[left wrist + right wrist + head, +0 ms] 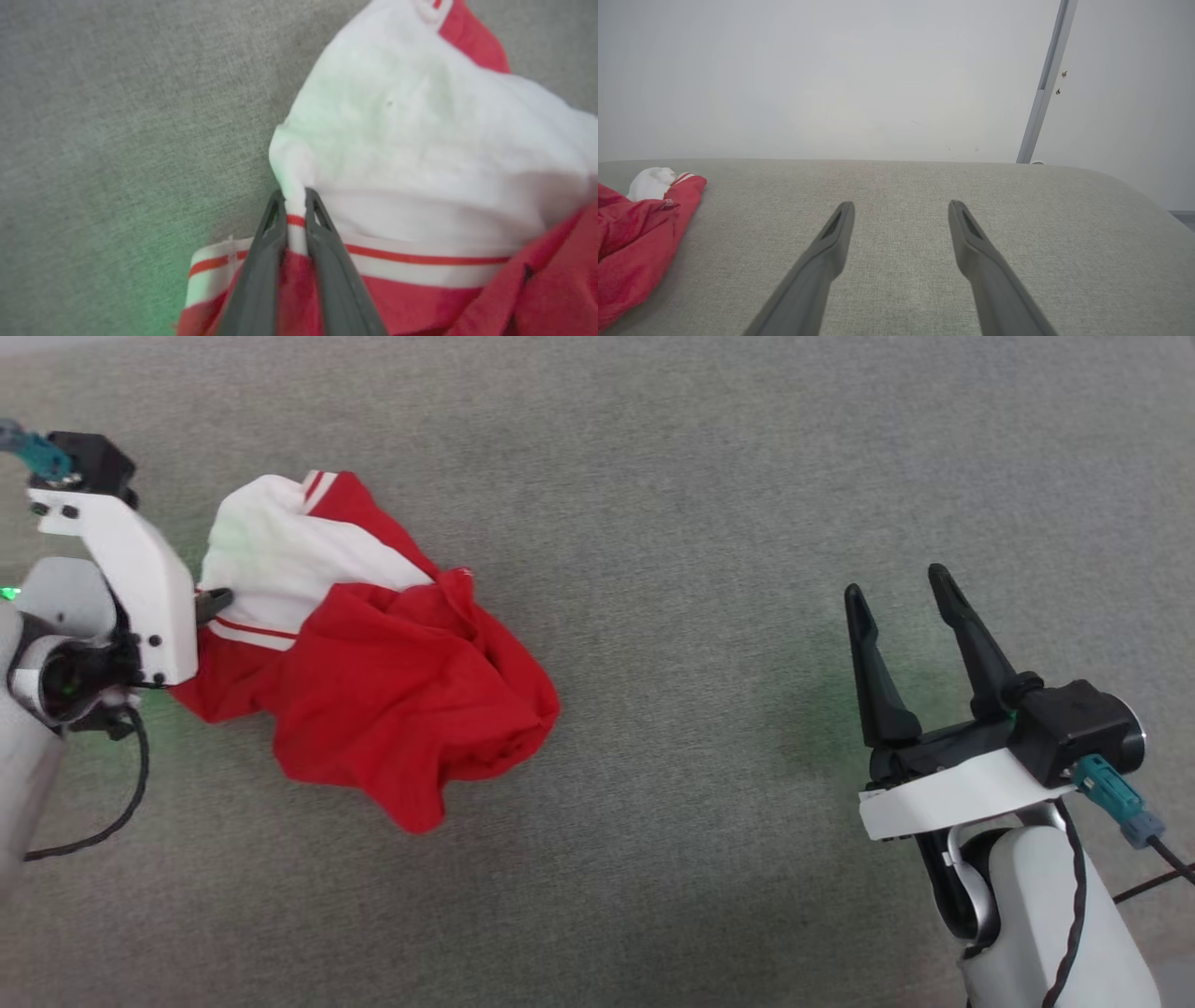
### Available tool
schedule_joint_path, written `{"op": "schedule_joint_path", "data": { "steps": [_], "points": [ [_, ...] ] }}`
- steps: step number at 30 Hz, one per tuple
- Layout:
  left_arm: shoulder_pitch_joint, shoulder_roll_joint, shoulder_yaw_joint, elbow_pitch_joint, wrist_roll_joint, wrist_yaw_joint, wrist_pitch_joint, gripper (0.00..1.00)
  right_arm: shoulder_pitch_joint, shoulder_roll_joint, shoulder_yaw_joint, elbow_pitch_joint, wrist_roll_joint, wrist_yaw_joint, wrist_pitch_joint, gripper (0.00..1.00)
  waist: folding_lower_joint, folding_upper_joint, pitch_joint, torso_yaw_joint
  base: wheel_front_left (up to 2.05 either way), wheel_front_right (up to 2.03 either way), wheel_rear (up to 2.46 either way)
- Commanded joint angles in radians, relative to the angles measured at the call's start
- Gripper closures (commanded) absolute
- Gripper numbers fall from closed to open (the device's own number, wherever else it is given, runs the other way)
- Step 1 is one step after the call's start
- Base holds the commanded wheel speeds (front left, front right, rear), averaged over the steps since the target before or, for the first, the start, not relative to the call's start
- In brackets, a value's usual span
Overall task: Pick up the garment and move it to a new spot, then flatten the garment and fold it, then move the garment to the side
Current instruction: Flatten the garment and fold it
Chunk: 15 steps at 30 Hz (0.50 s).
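Note:
The garment (pixel 373 663), a red jersey shirt with white sleeves, lies crumpled on the grey surface at the left of the head view. My left gripper (pixel 213 602) reaches in from the left edge of that heap. In the left wrist view its dark fingers (pixel 271 252) are shut on the striped trim of a white sleeve (pixel 295 219), a pinch of cloth standing up between the tips (pixel 294 198). My right gripper (pixel 896 583) hovers far to the right, open, with nothing between its fingers (pixel 831 242). The garment (pixel 630 224) shows at the left edge of the right wrist view.
A grey fabric-covered surface (pixel 672 523) stretches across the whole head view. In the right wrist view its far edge (pixel 896 161) meets a pale wall, with a slanted grey rail (pixel 1043 84) at the right. A black cable (pixel 121 812) hangs from the left arm.

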Motion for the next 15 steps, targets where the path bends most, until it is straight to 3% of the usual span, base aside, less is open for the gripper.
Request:
{"op": "schedule_joint_path", "data": {
  "steps": [1, 11, 15],
  "points": [
    [0.03, -0.011, -0.02, 0.01, -0.009, -0.002, 0.005, 1.0, 0.001, 0.005, -0.005, 0.004, -0.005, 0.0, -0.007, 0.0, 0.0, 0.0, -0.008, 0.012, 0.0, 0.0, 0.0],
    [0.066, 0.053, 0.005, -0.113, -0.067, -0.001, -0.039, 1.0, 0.019, 0.004, -0.036, 0.006, -0.02, 0.0, 0.0, 0.0, 0.0, 0.0, -0.072, 0.084, 0.0, 0.0, 0.0],
    [0.138, 0.087, 0.024, -0.197, -0.103, 0.041, -0.038, 1.0, 0.032, 0.003, -0.045, 0.003, -0.018, 0.0, 0.006, 0.0, 0.0, 0.0, -0.101, 0.108, 0.0, 0.0, 0.0]
  ]
}}
